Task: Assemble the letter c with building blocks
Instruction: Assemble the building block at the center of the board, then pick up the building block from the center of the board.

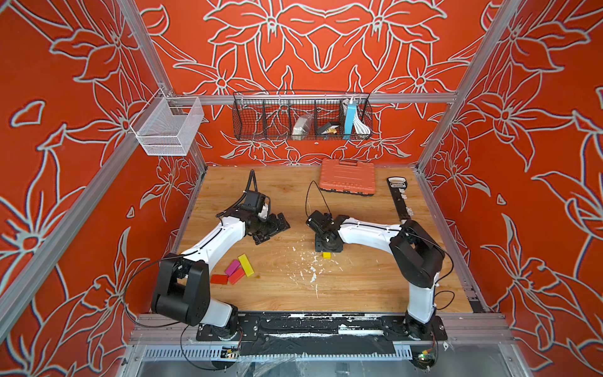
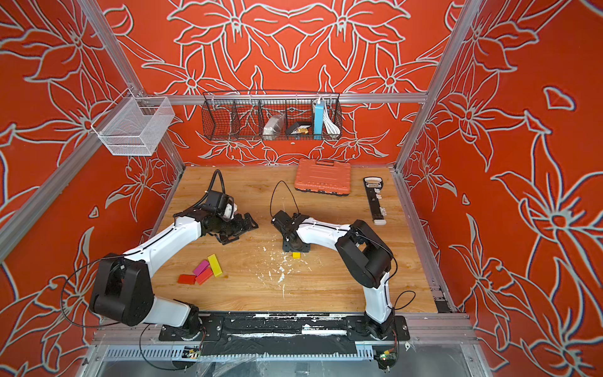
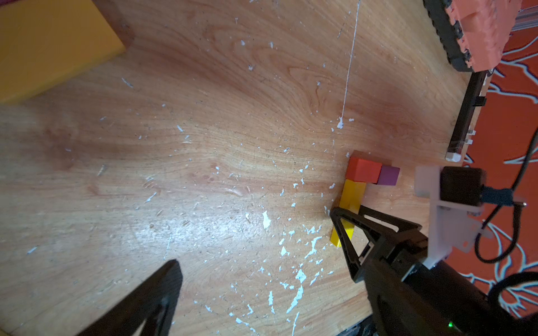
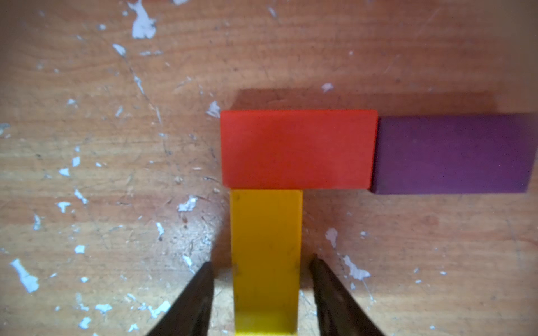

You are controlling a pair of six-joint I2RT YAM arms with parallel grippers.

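Note:
In the right wrist view a red block [image 4: 297,149] and a purple block [image 4: 454,154] lie end to end, and a yellow bar [image 4: 265,247] butts against the red one at a right angle. My right gripper [image 4: 262,261] straddles the yellow bar, open, with a gap showing on each side. In a top view only the bar's near end [image 1: 326,255] shows below the right gripper [image 1: 328,244]. My left gripper [image 1: 273,231] hovers open and empty at mid-table. Near the left arm lie loose building blocks: yellow [image 1: 246,265], magenta [image 1: 232,267], orange [image 1: 237,275] and red [image 1: 219,279].
An orange ribbed tool case [image 1: 347,176] lies at the back of the wooden table, with a black strip tool [image 1: 398,196] to its right. White flecks [image 1: 313,271] dot the table's middle. A black wire basket [image 1: 301,116] and a white mesh basket [image 1: 168,125] hang on the frame.

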